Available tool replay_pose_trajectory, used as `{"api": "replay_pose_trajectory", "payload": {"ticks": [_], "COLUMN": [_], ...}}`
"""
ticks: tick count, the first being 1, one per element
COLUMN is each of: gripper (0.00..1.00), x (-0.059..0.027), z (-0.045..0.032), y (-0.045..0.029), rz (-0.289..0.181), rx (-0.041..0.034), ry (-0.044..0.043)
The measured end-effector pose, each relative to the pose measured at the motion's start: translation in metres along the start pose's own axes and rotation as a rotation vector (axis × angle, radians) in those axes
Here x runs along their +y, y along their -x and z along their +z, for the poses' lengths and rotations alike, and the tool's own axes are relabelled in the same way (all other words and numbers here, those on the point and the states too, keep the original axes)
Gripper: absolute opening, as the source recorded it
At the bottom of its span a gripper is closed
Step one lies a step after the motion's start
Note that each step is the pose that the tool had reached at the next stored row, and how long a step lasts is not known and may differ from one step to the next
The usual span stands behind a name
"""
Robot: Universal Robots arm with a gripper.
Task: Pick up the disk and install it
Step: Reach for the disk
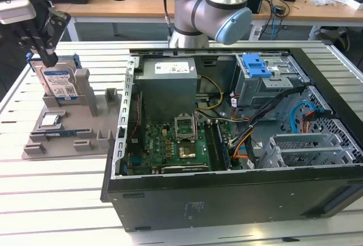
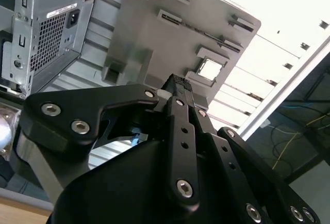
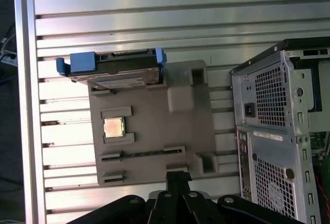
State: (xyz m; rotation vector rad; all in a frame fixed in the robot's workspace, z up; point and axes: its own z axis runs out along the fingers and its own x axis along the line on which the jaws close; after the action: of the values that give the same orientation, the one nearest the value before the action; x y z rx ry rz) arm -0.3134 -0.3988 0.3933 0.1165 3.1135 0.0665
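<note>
Seemingly closed and empty, the gripper (image 1: 46, 58) hangs near one upright disk (image 1: 58, 81) and one chip (image 1: 50, 121) on one holder (image 1: 85, 122).

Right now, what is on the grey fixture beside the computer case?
The disk stands on edge in a slot; a square silver chip lies in a recess. The slot hides the disk's lower edge.

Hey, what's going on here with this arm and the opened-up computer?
A robot arm's gripper hangs close above the disk, a hard drive in a blue frame that stands on edge in a gray holder on the slatted table. The disk has not been lifted out yet. To the exterior view's right of the holder lies the open computer case, its boards and cables exposed.
</note>
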Motion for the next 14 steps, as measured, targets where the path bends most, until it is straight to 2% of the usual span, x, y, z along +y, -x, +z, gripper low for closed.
{"api": "replay_pose_trajectory", "payload": {"ticks": [14], "gripper": [0.1], "x": [-0.0015], "z": [-0.0005], "y": [-0.0205], "rz": [0.0], "rx": [0.0], "ry": [0.0]}}
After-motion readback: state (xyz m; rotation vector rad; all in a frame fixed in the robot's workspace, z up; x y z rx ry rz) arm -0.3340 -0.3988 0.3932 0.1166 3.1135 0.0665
